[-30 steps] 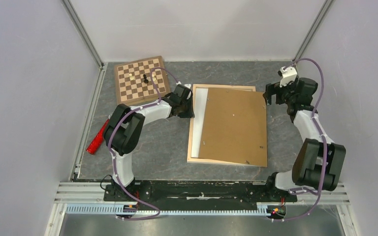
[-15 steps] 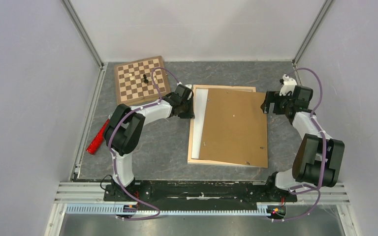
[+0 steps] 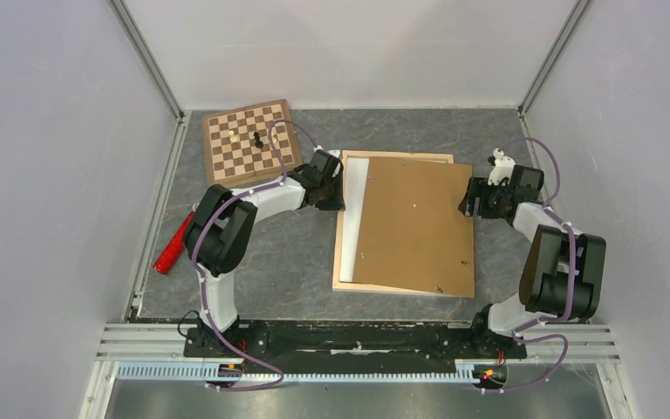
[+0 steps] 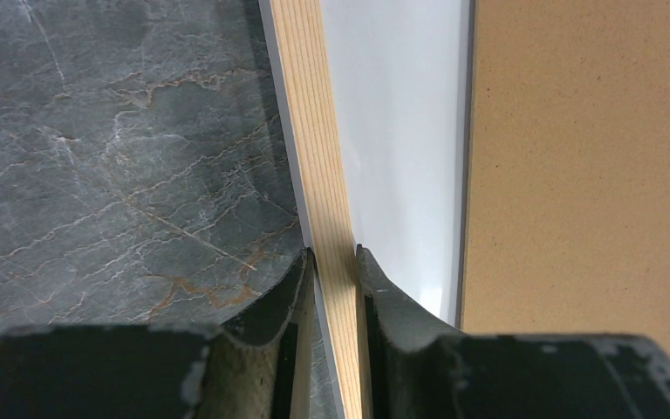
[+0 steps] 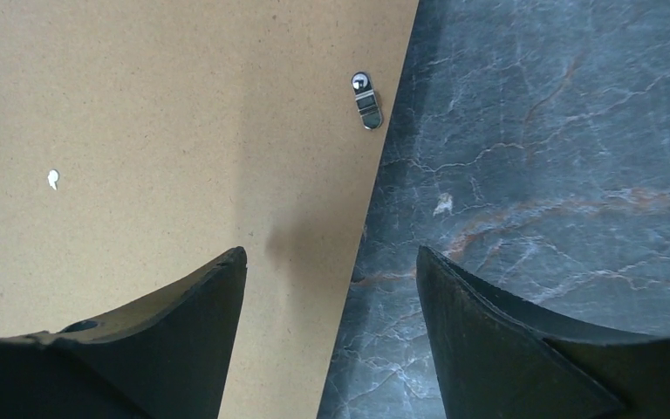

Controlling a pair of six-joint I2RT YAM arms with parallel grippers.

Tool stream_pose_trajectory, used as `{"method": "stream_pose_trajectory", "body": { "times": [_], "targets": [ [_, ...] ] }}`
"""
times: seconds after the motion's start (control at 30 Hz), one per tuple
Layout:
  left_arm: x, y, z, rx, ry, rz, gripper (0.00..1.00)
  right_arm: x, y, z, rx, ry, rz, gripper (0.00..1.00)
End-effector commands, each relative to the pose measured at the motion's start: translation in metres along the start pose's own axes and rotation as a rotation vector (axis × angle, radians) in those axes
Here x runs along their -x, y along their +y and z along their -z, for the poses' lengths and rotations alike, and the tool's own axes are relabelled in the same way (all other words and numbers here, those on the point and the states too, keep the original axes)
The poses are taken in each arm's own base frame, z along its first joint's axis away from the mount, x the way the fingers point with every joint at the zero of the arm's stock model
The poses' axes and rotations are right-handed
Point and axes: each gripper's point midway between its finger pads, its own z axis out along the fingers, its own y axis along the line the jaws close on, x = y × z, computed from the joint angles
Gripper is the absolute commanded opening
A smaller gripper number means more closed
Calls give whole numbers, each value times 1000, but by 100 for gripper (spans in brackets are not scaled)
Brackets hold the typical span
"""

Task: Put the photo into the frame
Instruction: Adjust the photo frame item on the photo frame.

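The frame (image 3: 340, 249) of light wooden bars lies on the table. Inside it the photo (image 3: 354, 209) shows only a strip of its plain white back. The brown backing board (image 3: 414, 223) lies skewed on top and hides most of the photo and the frame's right bar. My left gripper (image 3: 339, 187) is shut on the frame's left bar (image 4: 324, 175), one finger on each side, next to the photo (image 4: 397, 131). My right gripper (image 3: 468, 199) is open and empty, low over the backing board's right edge (image 5: 157, 131), one finger above the board and one above the table.
A checkered chessboard (image 3: 251, 142) with a few pieces lies at the back left. A red object (image 3: 173, 243) lies at the left table edge. A small metal clip (image 5: 365, 98) sits on the backing board's edge. Grey walls close in on both sides.
My right gripper has come down and nearer along the backing board's right edge. The left gripper, frame and board have stayed put.
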Motion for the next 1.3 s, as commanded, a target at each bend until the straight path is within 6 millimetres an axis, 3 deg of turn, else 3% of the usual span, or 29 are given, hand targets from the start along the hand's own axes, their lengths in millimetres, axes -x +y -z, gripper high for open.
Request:
{"method": "stream_pose_trajectory", "body": {
  "times": [0.0, 0.2, 0.6, 1.27],
  "targets": [
    [5, -13, 1, -38, -10, -48, 2, 0, 3, -9, 44, -13, -30, 73],
    [5, -14, 0, -46, -8, -47, 2, -10, 4, -17, 93, 9, -92, 71],
    [3, -14, -1, -47, -4, -46, 2, -16, 20, -20, 177, 20, -129, 50],
    [-2, -14, -3, -49, 13, -39, 2, 20, 41, -24, 147, -59, -21, 39]
  ]
}}
